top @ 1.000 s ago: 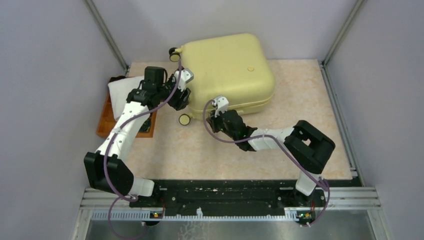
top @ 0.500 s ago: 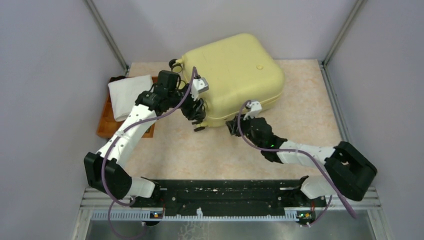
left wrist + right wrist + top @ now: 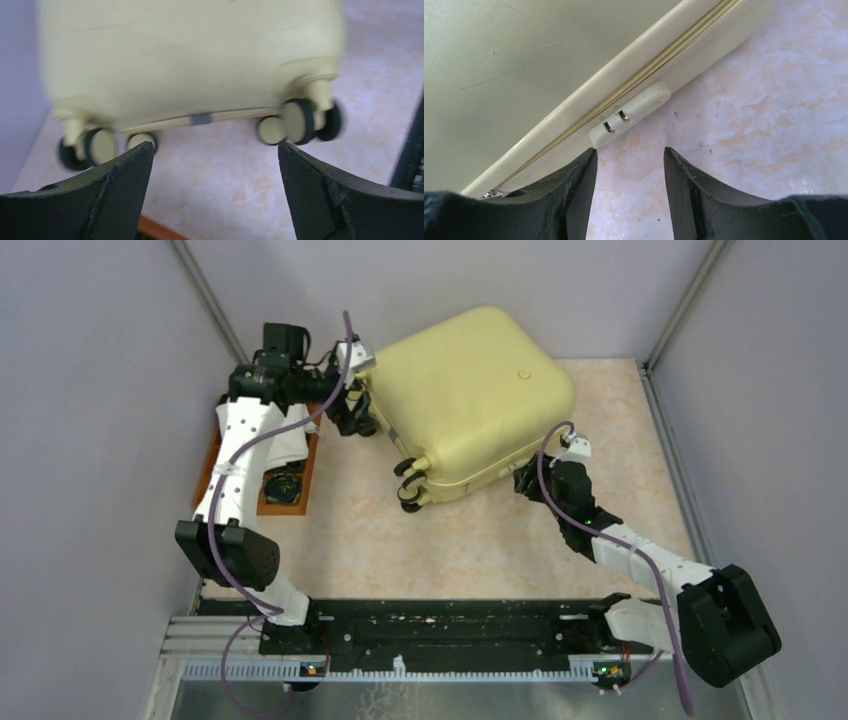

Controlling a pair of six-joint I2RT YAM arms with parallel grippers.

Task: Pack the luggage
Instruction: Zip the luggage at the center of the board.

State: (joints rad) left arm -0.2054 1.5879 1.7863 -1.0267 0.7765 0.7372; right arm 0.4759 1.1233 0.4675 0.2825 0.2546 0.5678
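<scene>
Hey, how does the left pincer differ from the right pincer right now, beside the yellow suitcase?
The left pincer is spread wide; the right pincer has a narrower gap. The left pincer faces the wheels of the luggage; the right pincer faces its zipper and small lock block. From above, the left pincer is at the suitcase's left end and the right pincer at its near-right edge. Both are open and hold nothing.
</scene>
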